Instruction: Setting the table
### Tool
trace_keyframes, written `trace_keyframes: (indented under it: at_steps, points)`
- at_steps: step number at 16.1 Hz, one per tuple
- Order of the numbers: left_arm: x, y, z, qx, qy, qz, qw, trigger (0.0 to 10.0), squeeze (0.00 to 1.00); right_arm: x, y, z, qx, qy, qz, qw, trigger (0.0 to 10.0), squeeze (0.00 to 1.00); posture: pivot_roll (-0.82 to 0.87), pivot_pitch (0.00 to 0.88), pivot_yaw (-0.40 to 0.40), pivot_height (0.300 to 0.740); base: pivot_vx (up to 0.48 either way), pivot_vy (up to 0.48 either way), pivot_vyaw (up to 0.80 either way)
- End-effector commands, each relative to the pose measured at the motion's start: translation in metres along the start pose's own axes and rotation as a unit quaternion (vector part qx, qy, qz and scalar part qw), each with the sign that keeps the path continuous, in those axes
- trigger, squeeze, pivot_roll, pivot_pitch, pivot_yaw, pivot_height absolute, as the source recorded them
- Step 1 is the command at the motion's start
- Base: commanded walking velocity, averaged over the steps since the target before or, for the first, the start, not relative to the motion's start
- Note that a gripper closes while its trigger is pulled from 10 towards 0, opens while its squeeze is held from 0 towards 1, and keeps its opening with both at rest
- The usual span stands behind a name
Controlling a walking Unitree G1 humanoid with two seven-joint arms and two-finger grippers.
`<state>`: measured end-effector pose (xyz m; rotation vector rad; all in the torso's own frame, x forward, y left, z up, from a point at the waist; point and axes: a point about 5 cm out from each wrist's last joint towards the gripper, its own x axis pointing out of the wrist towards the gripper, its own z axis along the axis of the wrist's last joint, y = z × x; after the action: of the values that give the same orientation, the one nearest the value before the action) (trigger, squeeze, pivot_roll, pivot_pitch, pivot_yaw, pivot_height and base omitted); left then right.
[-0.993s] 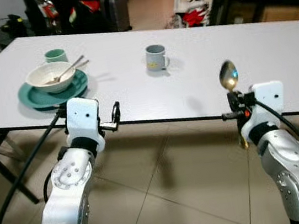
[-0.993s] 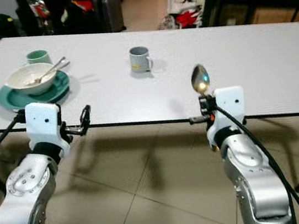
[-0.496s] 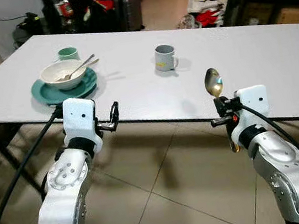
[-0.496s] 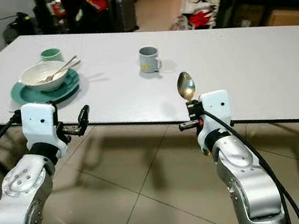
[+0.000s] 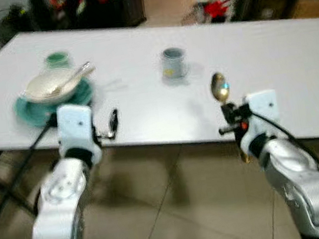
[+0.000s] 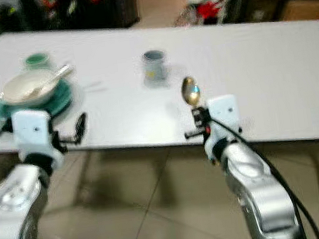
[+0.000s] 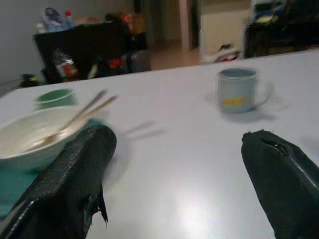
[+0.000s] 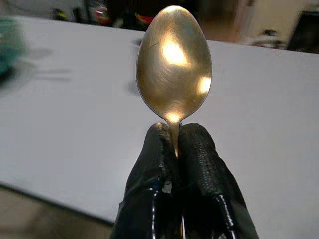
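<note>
The right gripper [image 8: 172, 149] pinches a spoon [image 8: 174, 64] upright by its neck, bowl clear above the worktop [image 5: 293, 59] edge for carrying, while the left gripper [image 7: 174, 164] hangs open toward the bowl [image 5: 45, 88] at ten o'clock.

Gold spoon [image 8: 174, 72]; grey mug [image 7: 237, 90], yellow mark; teal plate [image 5: 30, 109]; white table [image 5: 294, 65].
</note>
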<state>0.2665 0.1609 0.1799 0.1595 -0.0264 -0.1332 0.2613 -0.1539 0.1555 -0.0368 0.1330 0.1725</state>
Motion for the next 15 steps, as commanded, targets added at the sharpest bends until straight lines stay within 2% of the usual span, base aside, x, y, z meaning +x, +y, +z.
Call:
trace_keyframes:
  at_steps: [1, 15]
  points:
    - [-0.0002, -0.0025, 0.0001, 0.002, 0.000, -0.008, 1.000, 10.0, 0.55, 0.0013, -0.0015, 0.0019, 0.001, -0.002, -0.003, 1.000, 10.0, 0.00, -0.06, 0.000, -0.016, 0.740, 0.356, 0.000, 0.00]
    - [0.0032, -0.0014, 0.0011, -0.001, -0.003, -0.009, 1.000, 10.0, 0.55, 0.0024, -0.0009, 0.0042, -0.002, -0.013, -0.009, 1.000, 10.0, 0.00, -0.06, 0.000, -0.014, 0.740, 0.350, 0.000, 0.00]
